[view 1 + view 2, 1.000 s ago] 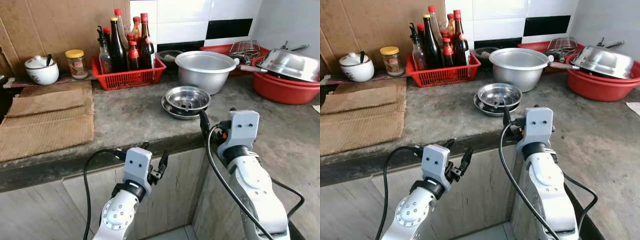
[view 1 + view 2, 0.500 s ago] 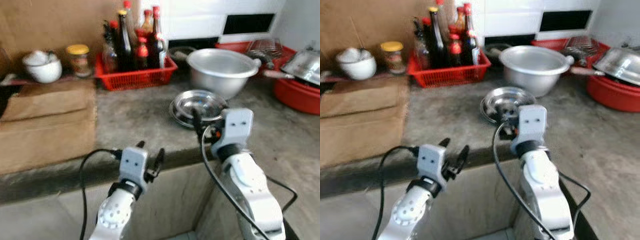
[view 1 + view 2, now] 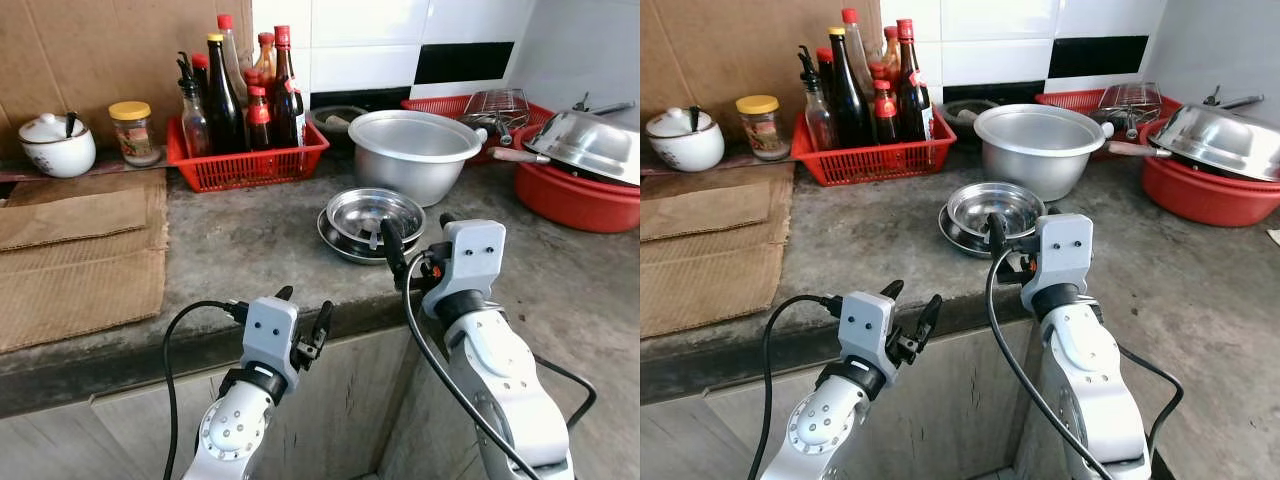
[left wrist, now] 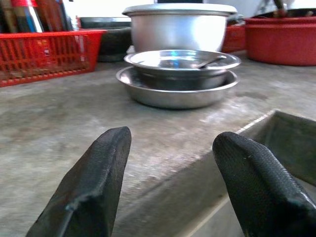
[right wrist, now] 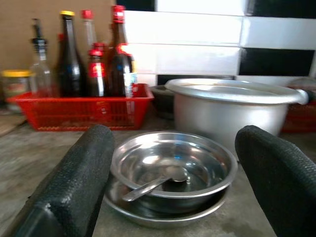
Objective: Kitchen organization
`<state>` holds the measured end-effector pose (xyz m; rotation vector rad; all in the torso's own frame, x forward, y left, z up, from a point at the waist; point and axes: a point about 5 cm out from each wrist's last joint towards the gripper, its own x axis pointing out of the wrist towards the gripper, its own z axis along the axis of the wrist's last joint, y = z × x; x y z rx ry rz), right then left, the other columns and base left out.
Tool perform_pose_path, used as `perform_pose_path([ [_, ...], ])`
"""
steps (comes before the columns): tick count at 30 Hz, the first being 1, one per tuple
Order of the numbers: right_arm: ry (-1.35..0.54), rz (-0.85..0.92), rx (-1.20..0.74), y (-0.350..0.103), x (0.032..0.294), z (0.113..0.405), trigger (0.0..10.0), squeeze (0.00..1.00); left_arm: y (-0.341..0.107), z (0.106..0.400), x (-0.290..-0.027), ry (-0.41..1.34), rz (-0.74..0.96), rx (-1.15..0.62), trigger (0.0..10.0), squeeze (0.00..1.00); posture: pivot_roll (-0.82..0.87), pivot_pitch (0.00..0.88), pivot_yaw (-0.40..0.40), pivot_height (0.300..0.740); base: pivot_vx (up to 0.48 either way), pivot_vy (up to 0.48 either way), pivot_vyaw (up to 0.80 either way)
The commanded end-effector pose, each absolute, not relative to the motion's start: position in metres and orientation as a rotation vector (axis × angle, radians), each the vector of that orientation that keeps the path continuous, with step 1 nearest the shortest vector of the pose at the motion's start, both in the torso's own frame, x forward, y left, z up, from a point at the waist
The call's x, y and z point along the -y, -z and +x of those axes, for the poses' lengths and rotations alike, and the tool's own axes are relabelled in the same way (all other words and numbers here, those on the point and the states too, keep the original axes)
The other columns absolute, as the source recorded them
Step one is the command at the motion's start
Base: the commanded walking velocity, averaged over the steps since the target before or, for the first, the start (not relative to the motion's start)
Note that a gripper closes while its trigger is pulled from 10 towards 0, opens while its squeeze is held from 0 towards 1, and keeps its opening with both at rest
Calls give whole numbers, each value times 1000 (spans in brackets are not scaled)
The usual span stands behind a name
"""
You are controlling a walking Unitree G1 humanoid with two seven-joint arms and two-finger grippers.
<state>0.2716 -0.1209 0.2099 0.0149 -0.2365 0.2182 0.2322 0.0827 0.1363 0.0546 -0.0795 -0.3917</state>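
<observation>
The grey stone counter [image 3: 250, 240] is running under a tiled wall, and the stacked steel bowls [image 3: 374, 222] are sitting near its front edge, just before the big aluminium pot [image 3: 417, 148]. The right gripper [image 3: 412, 238], fingers spread wide, is hovering just short of the bowls. The left gripper [image 3: 300, 318] is waiting open, below the counter edge. A spoon [image 5: 148, 186] is lying loose in the top bowl; a tilted lift risks spilling it.

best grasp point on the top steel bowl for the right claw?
Likely the near rim of the steel bowl: it is thin and stands clear above the plate beneath. Come from the counter-edge side, where the open right claw already faces it, one finger inside, avoiding the spoon lying in the bowl.
</observation>
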Motion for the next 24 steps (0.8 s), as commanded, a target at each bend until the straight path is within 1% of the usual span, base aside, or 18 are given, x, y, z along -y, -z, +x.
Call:
perform_pose_path([
  [1,-271,3,251,-212,117,274,10000,0,-137,229,-80,405,55,83,10000,0,115,0,-52,740,0,0,0],
  [4,-348,-54,259,-211,112,280,10000,0,-137,228,-80,410,51,82,10000,0,118,5,-54,740,0,0,0],
  [7,-385,-82,258,-211,110,283,10000,0,-137,226,-79,417,49,83,10000,0,119,9,-59,740,0,0,0],
  [11,-509,-184,255,-205,103,292,10000,0,-140,218,-72,472,26,102,10000,0,126,21,-63,740,0,0,0],
  [16,-560,-235,252,-200,101,298,10000,0,-139,215,-71,477,18,95,10000,0,130,27,-71,740,0,0,0],
  [17,-575,-271,245,-195,98,300,10000,0,-139,214,-71,480,18,93,10000,0,131,32,-71,740,0,0,0],
  [24,-565,-362,255,-189,91,309,10000,0,-141,212,-69,489,16,97,10000,0,131,44,-77,740,0,0,0],
])
